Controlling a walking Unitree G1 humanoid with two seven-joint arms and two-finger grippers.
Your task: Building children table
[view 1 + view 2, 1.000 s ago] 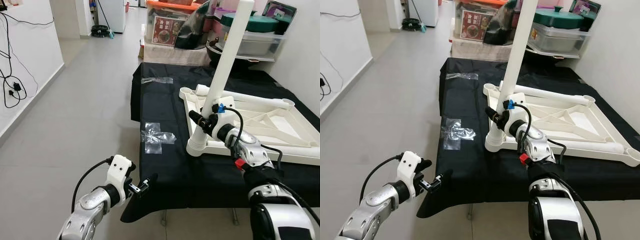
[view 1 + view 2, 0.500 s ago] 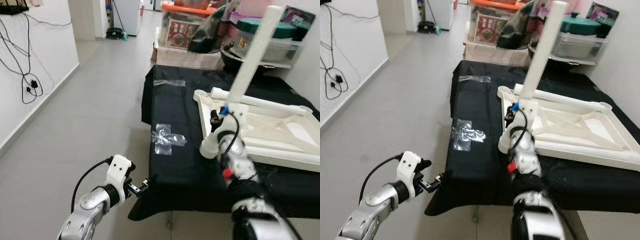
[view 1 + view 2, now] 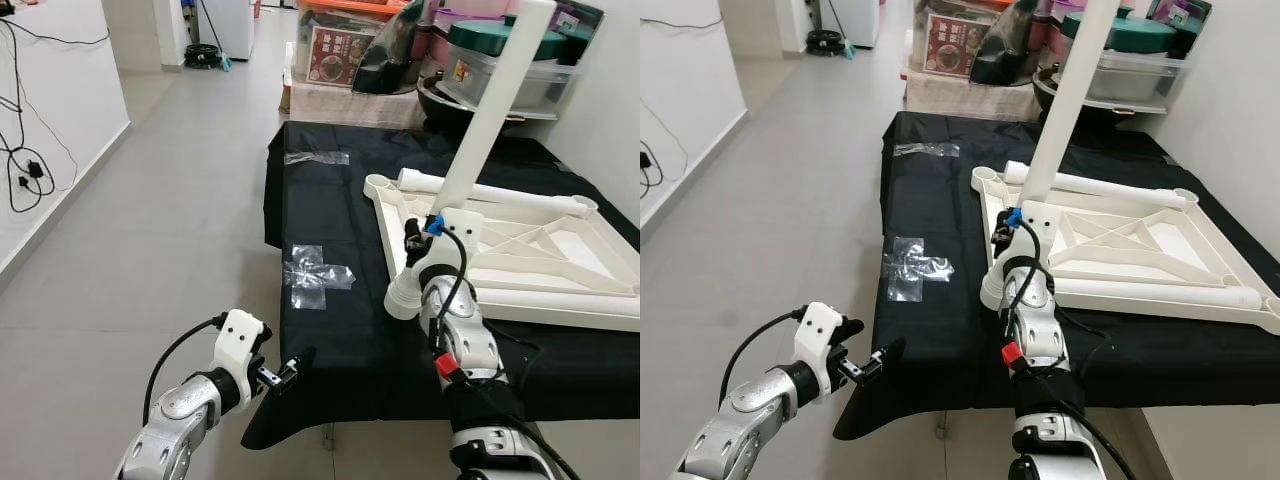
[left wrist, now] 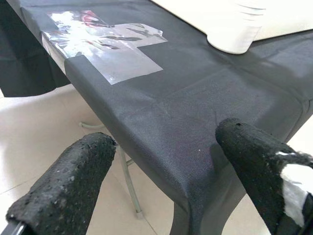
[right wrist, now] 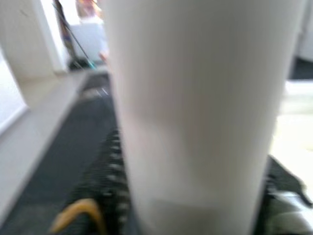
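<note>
An upturned white children's table top [image 3: 520,250] lies on a table draped in black cloth [image 3: 330,330]. From the top's near left corner socket [image 3: 402,297] a white table leg [image 3: 490,110] rises, tilted to the right. My right gripper [image 3: 415,240] is shut on that leg just above the socket; in the right wrist view the leg [image 5: 195,107] sits between the dark fingers [image 5: 105,191]. My left gripper [image 3: 295,365] hovers open, holding nothing, just off the cloth's near left corner; its fingers [image 4: 63,186] stand wide apart.
Two patches of clear tape [image 3: 315,272] [image 3: 315,158] stick to the cloth left of the top. White tubes lie along its far edge [image 3: 490,190] and near edge [image 3: 1150,293]. Storage boxes and pots [image 3: 350,50] are stacked behind. Grey floor [image 3: 150,230] lies to the left.
The camera has swung about. My right forearm now points straight away from me, still gripping the leg near its base. The left arm has kept its place.
</note>
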